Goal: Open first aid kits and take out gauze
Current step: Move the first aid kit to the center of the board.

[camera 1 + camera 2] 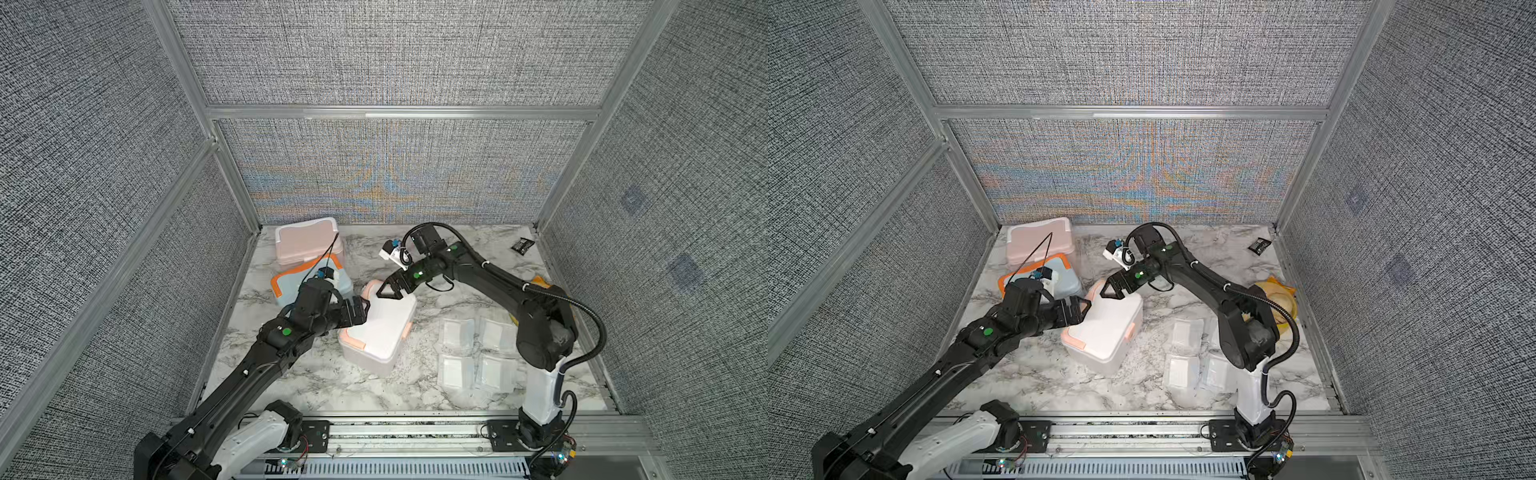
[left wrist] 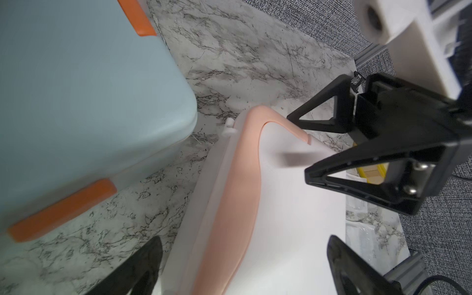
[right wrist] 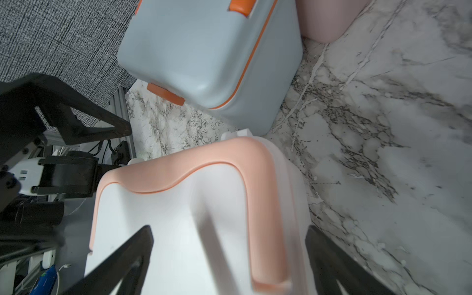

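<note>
The white-and-peach box [image 1: 376, 332] sits shut in the middle of the table [image 1: 316, 386] — both claws, left [image 1: 360, 312] and right [image 1: 384, 291], are wide open over its lid. Four gauze packets [image 1: 478, 353] lie beside it.

Both arms are mostly matte black with white shells at the base links. The left arm [image 1: 249, 365] carries a round green dot on its forearm joint, and a thin black cable loops up from its wrist. The right arm [image 1: 490, 282] shows two green dots near the wrist, white ties along its link, and a ribbed black hose curving from elbow to base. A small white camera block with a blue connector sits on each wrist. The left gripper [image 1: 365, 312] and right gripper [image 1: 388, 291] have black fingers shaped as hollow triangles; silver screw heads show on one finger [image 2: 362, 178].
</note>
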`<state>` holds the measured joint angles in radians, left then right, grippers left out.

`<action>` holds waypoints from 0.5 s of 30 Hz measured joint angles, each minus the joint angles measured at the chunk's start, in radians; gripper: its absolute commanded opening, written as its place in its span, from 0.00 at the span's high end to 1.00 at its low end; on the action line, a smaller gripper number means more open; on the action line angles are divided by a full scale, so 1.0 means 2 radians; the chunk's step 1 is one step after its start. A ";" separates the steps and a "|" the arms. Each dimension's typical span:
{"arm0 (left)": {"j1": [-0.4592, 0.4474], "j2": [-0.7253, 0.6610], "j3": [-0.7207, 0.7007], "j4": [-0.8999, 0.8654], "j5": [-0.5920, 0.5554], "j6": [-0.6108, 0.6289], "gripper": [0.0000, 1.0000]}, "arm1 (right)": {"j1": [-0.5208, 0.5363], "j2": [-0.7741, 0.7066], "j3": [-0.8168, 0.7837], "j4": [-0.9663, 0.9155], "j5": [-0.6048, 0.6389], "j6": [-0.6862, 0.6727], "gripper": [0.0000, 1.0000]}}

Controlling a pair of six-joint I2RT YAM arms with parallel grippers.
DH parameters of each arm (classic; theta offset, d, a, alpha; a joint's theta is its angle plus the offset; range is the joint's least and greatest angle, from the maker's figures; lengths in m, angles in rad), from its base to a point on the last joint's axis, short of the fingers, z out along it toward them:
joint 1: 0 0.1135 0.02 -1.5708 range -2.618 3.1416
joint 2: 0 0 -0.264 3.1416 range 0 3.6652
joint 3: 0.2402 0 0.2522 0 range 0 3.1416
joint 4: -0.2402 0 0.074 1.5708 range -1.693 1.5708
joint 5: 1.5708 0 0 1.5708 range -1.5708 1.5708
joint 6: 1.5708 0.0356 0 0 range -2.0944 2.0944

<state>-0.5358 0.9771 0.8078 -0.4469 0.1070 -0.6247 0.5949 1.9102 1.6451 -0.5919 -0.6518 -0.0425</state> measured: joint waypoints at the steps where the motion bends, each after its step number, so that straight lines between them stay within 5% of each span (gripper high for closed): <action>1: 0.000 0.000 0.000 0.000 -0.001 0.000 0.00 | 0.000 -0.012 -0.007 0.004 0.008 0.007 0.01; 15: 0.000 0.025 -0.007 0.002 0.027 -0.001 0.00 | -0.006 -0.242 -0.213 0.112 0.122 0.125 0.01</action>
<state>-0.5358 1.0275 0.7929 -0.4431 0.1608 -0.6258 0.5831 1.4269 1.2198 -0.3672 -0.4084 0.2081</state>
